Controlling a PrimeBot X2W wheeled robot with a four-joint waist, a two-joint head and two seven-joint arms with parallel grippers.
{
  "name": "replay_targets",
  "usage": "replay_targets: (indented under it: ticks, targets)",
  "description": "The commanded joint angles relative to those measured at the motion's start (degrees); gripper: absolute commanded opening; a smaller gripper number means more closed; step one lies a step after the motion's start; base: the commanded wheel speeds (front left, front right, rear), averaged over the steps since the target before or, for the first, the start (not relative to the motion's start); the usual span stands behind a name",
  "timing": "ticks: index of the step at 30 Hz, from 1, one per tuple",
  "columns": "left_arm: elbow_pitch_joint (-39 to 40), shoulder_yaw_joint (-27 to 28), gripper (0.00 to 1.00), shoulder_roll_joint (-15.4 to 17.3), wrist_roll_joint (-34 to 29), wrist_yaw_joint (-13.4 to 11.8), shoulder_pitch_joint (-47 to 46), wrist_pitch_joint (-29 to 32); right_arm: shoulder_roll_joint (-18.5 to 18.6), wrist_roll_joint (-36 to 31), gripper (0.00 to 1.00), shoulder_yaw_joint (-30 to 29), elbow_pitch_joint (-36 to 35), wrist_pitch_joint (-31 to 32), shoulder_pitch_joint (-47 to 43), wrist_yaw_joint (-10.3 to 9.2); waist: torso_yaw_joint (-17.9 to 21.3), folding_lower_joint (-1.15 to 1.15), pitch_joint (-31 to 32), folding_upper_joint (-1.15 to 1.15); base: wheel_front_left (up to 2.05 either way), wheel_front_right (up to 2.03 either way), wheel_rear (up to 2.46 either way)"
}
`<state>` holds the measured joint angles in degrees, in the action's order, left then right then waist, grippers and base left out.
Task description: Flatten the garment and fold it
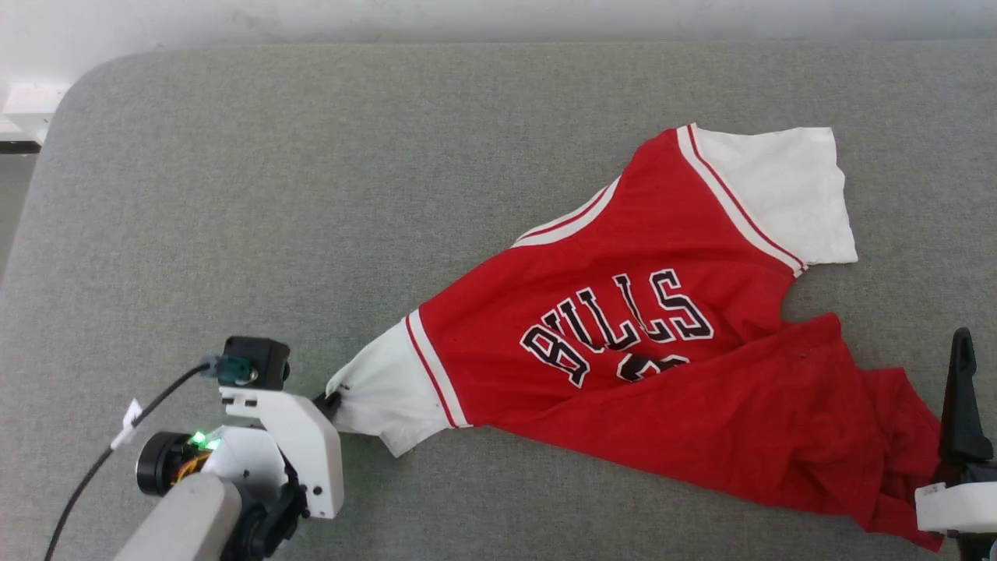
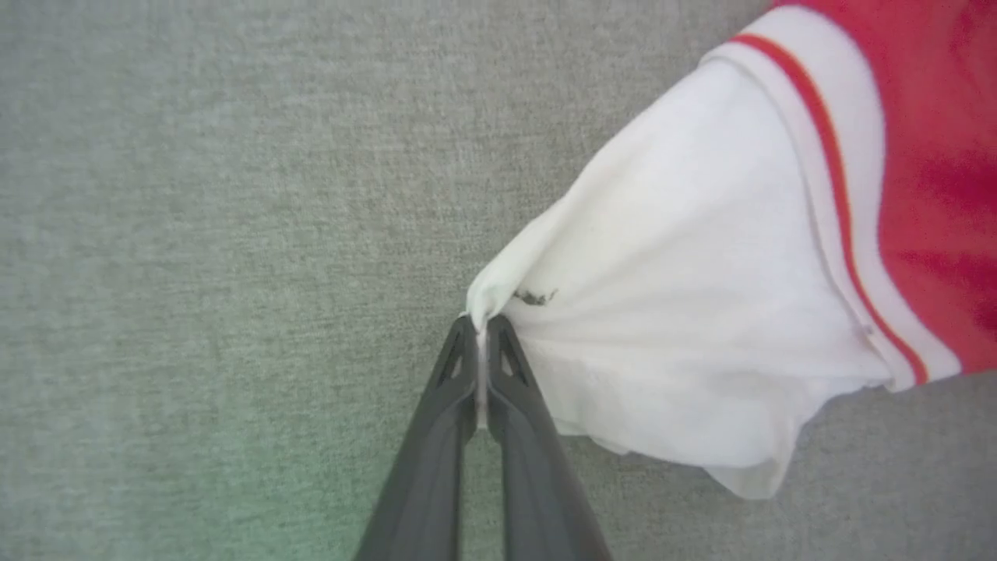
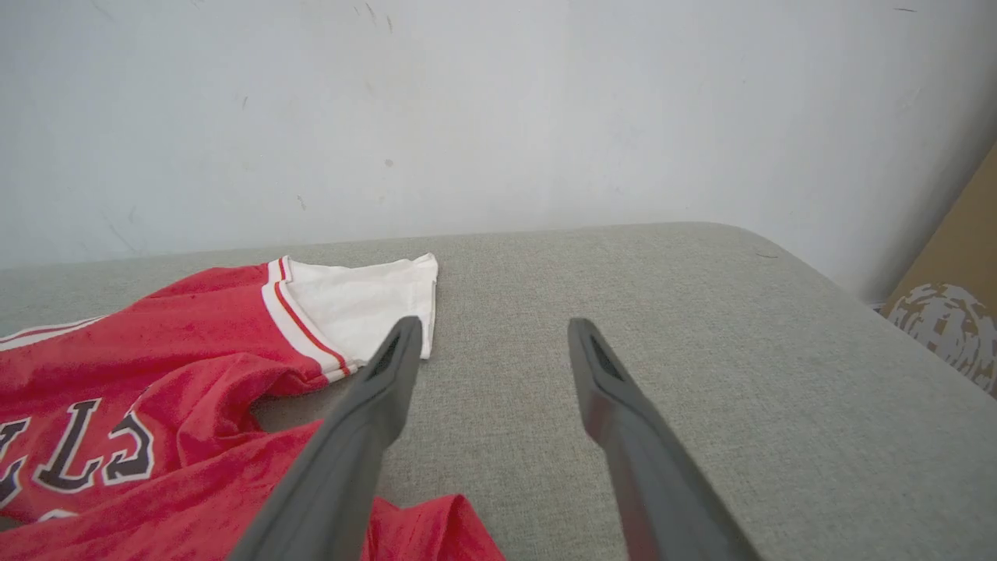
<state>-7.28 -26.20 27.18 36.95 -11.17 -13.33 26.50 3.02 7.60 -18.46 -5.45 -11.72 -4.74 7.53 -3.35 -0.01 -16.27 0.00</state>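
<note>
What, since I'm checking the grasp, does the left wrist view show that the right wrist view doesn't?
Left wrist view: the left gripper shut on the edge of one white sleeve, with a small dark mark beside the pinch.
Right wrist view: the right gripper open and holding nothing, the other white sleeve lying flat, black chest letters, a pale wall and a brown cardboard corner.
Both: the garment's red body on the grey fabric surface.
</note>
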Motion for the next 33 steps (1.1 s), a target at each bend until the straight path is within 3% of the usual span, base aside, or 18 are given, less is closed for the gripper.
replay_targets:
  ticks: [1, 9, 15, 19, 24, 33]
  targets:
    - [-2.81, -0.94, 0.0, -1.12, 0.08, -0.21, 1.76, -0.07, -0.14, 0.27, 1.0, -0.15, 0.03, -0.48, 0.87, -0.04, -0.11, 0.01, 0.06, 0.0, 0.0, 0.0, 0.0]
    - [2.97, 4.75, 0.0, -3.32, -2.2, -3.36, 2.74, -17.26, -0.14, -0.32, 1.0, 0.67, -0.71, 0.11, 1.32, -0.04, -0.66, 0.01, 0.63, 0.0, 0.0, 0.0, 0.0]
    - [8.37, 7.4, 0.0, -4.48, -3.31, -5.89, 5.18, -24.85, -0.14, -2.52, 1.0, 5.11, -3.75, 4.85, 5.62, -0.04, -1.15, 0.01, -0.06, 0.0, 0.0, 0.0, 0.0]
    - [10.0, 7.53, 0.0, -4.54, -3.33, -6.12, 5.63, -25.57, -0.07, -3.54, 1.0, 8.42, -4.06, 13.43, 12.47, -0.04, -1.25, 0.01, -1.11, 0.0, 0.0, 0.0, 0.0]
    - [10.88, 6.68, 0.0, -4.86, -3.25, -5.64, 4.68, -25.08, 4.02, -1.44, 1.0, 10.95, -0.09, 28.04, 22.32, -0.04, -1.83, 0.01, -2.81, 0.0, 0.0, 0.0, 0.0]
    - [13.36, 5.17, 0.0, -4.97, -4.28, -5.17, 2.08, -24.53, 8.93, 1.04, 1.0, 7.89, 10.31, 52.25, 36.35, -0.04, -4.1, 0.01, -7.26, 0.0, 0.0, 0.0, 0.0]
